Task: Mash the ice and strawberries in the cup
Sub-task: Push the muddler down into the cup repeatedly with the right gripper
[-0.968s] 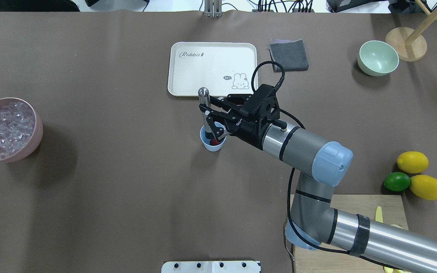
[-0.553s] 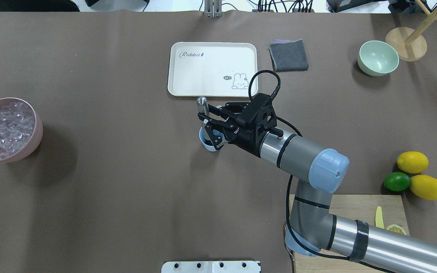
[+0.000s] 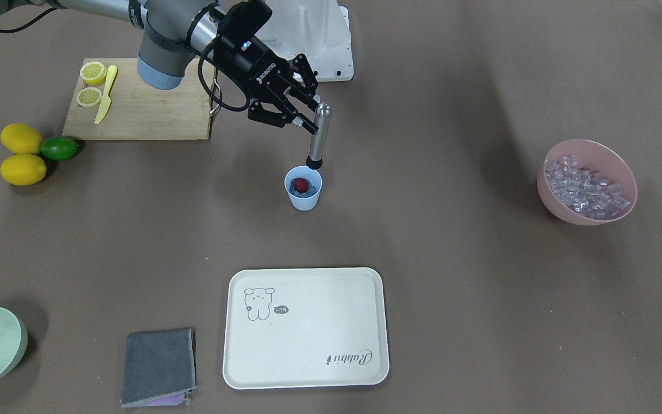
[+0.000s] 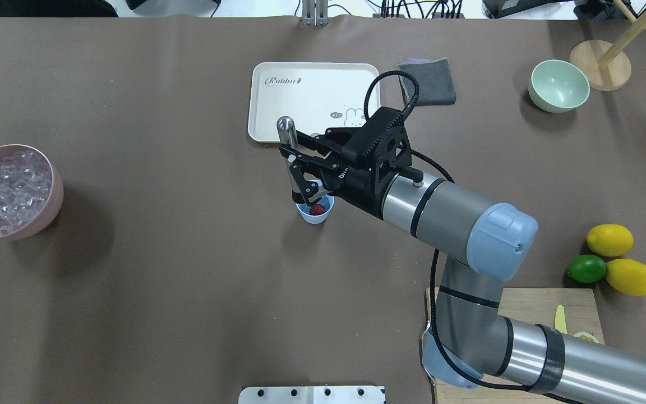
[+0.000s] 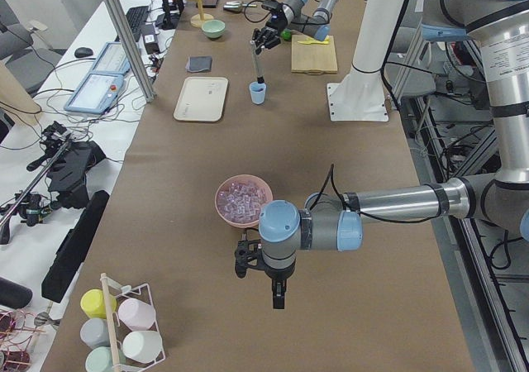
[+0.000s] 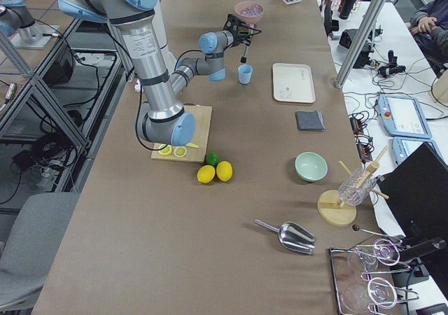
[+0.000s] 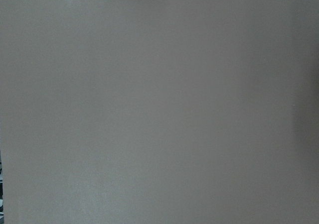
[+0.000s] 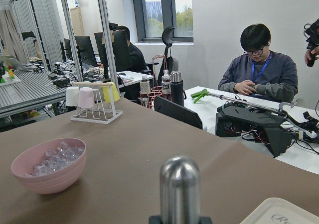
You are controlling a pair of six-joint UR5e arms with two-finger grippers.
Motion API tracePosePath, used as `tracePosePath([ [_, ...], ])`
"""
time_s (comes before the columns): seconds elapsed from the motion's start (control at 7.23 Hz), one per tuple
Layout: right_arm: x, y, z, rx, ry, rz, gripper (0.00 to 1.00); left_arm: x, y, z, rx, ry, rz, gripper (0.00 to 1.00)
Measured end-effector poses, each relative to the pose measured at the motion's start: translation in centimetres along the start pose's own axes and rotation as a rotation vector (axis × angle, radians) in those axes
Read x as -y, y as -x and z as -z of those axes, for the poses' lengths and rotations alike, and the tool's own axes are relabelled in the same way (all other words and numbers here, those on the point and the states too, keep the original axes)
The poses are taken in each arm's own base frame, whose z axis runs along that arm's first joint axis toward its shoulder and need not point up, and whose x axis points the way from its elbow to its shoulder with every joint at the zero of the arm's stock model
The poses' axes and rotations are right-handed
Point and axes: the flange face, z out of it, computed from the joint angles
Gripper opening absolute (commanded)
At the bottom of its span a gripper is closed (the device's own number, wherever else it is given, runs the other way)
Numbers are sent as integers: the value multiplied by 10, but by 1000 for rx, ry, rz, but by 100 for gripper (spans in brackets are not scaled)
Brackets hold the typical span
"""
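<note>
- Front-facing view: my right gripper (image 3: 308, 119) is clamped on a steel muddler (image 3: 318, 135), high on the shaft. The tool is upright, its dark tip at the rim of the cup (image 3: 304, 200) on the robot's side. One strawberry (image 3: 300, 184) lies inside. I cannot tell whether any ice lies with it.
- Overhead: the fingers pinch the muddler (image 4: 285, 129) just under its rounded head. The cup (image 4: 315, 217) stands near mid-table with the strawberry (image 4: 317, 209) red inside it. The only ice (image 4: 9, 188) I can make out sits well apart in the pink bowl (image 4: 58, 196).
- Exterior left: the left gripper (image 5: 278, 292) hangs near the pink bowl (image 5: 221, 211). From this angle I cannot tell how far apart its fingers are.
- Exterior right: the cup (image 6: 245, 74) is small and far off, with the muddler (image 6: 246, 47) above it.
- Left wrist: plain brown table cover (image 7: 159, 104), nothing else.
- Right wrist: the muddler's head (image 8: 180, 184) fills the foreground, with the bowl of ice (image 8: 55, 158) beyond.
- My read on handling: the cup looks light and nothing is bracing it, so an off-centre push could tip or skate it (best steadied around its wall). The berry should crush softly. Ice cubes would be hard and slick and apt to squirt aside. The polished shaft may slip in the pads under load.
</note>
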Motion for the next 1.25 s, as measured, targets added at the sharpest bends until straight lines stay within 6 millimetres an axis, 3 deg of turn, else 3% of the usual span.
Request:
tracePosePath([
  [0.28,2,0,2,-5,9,0,0,0,0,0,0,0,0,99],
  [0.69,-64,-27,-21,7,-19,0,0,0,0,0,0,1,0,99],
  [0.83,-77,-33,-23,6,-13,3,0,0,0,0,0,1,0,99],
  [1.25,-85,-35,-25,5,-8,4,0,0,0,1,0,-1,-1,99],
])
